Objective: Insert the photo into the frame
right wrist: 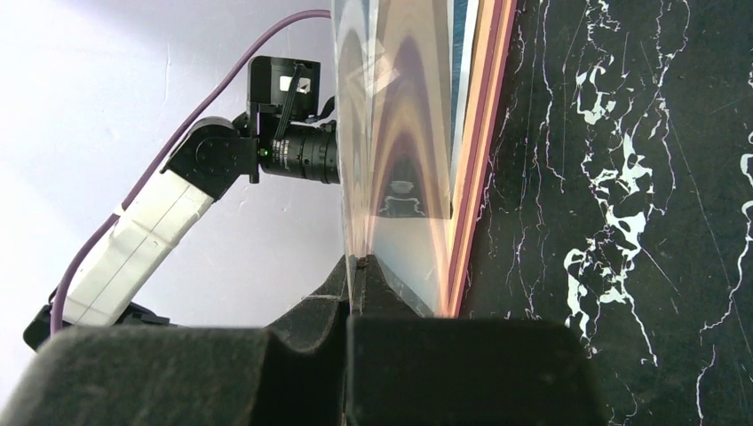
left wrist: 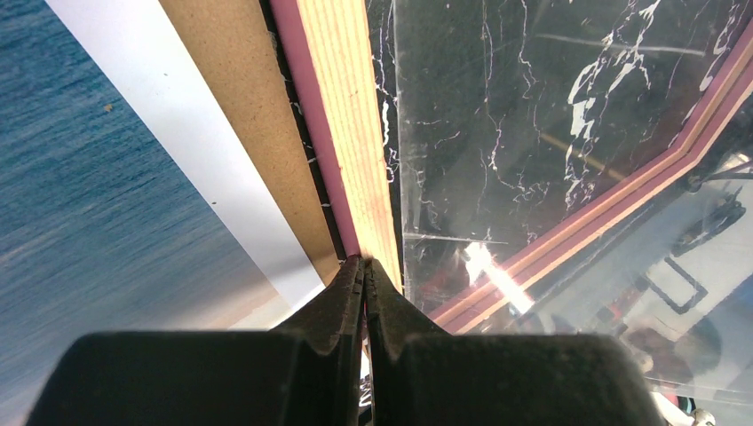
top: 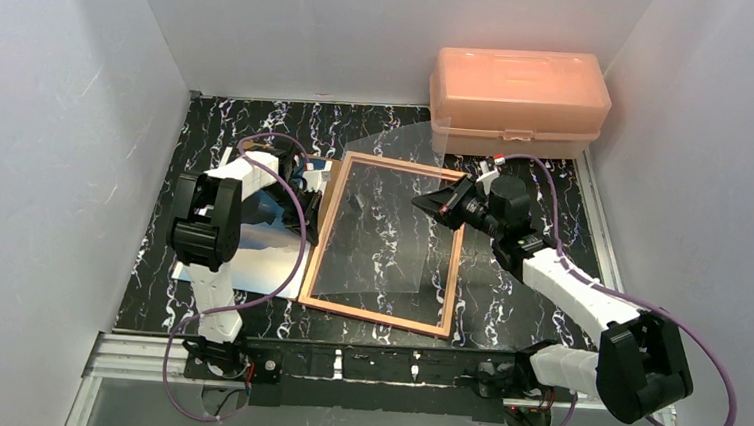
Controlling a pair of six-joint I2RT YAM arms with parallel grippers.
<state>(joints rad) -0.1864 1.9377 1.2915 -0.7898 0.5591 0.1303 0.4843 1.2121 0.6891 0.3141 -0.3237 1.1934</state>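
Here, right gripper [right wrist: 360,260] on pane [top: 382,233] edge, left gripper [left wrist: 365,264] against frame [top: 376,318] rim.

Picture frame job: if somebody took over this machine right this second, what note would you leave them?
Left tool: shut, holding nothing, tip at the frame's left rail.
Right tool: shut on the edge of the clear pane, which is tilted up over the frame.
The frame lies back-up mid-table. The photo lies picture-up to its left, with the backing board between them.
Done: pane gripped and raised.
Left: photo not yet in the frame; probably settle the pane, then lay in the photo and board.
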